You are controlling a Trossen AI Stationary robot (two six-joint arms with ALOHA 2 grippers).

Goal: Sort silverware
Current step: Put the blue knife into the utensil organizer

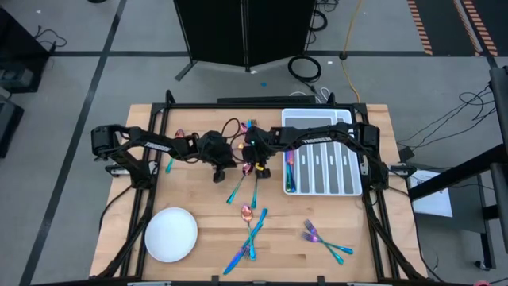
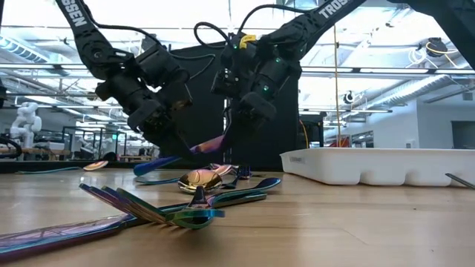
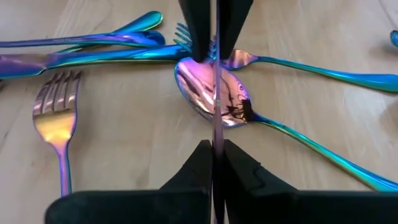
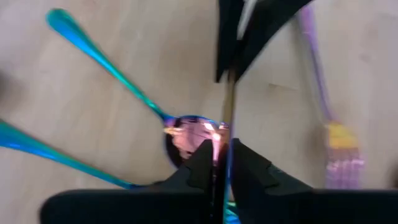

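Hovering just above the middle of the tabletop (image 1: pixel 206 254), the left gripper (image 3: pixel 214 149) and the right gripper (image 4: pixel 222 149) are seen meeting tip to tip, with one slim iridescent piece of silverware (image 2: pixel 211 144) spanning the gap between them. In both wrist views a thin metal edge is seen running from each arm's own fingers to the other's, and both pairs of fingers are around it, the left gripper shut on the piece and the right one starting to open; whether it is a knife, fork or spoon cannot be told, since only its edge shows. A handover between the arms is judged to be the step in hand, probably from the right arm toward the left, though the white divided tray (image 1: pixel 321 184) stands on the right arm's side. Below the held piece a pink-bowled spoon (image 3: pixel 211 99) lies flat on the wood, with a gold-tined fork (image 3: pixel 57 121) near it and several teal handles crossing beside it. More loose forks and spoons (image 1: pixel 325 238) lie near the front edge, and the round white plate (image 1: pixel 171 234) sits at the front left. At least one piece is already seen in the leftmost slot of the tray, so the sorting is judged barely begun. For the next move, one gripper must let go only once the other's hold is secure, or the piece could be dropped back onto the pile.
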